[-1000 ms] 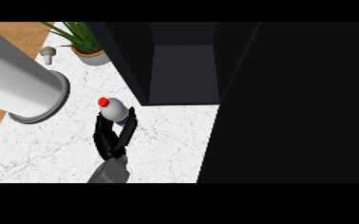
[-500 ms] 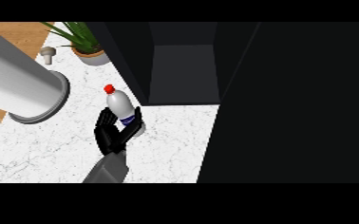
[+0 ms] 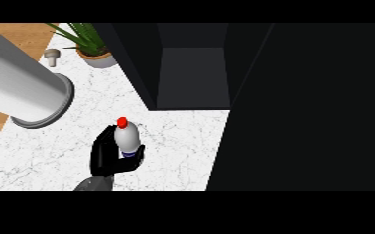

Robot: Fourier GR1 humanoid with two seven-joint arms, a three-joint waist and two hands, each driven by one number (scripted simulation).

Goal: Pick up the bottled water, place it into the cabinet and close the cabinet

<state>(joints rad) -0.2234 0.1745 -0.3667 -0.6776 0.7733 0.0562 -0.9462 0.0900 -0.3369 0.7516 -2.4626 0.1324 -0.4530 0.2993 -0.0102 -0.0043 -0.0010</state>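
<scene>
The bottled water point(image 3: 126, 138) is a white bottle with a red cap and a blue band. My left hand point(image 3: 102, 159) is shut on it, fingers on its left and thumb on its right, above the white marble counter point(image 3: 176, 148). The cap points to the view's top. The dark cabinet point(image 3: 192, 74) stands open up and to the right of the bottle, with a hollow inside. A wide dark panel point(image 3: 300, 109), seemingly its open door, fills the view's right side. My right hand does not show.
A large grey cylinder point(image 3: 29, 94) lies at the left, partly over a wooden surface point(image 3: 22, 34). A potted green plant point(image 3: 92, 47) and a small grey knob-like object point(image 3: 51, 56) stand at the back left, beside the cabinet's left wall.
The bottle first moved toward the cabinet, then came back lower in the view and slightly right. It went from leaning left to nearly upright, still held.
</scene>
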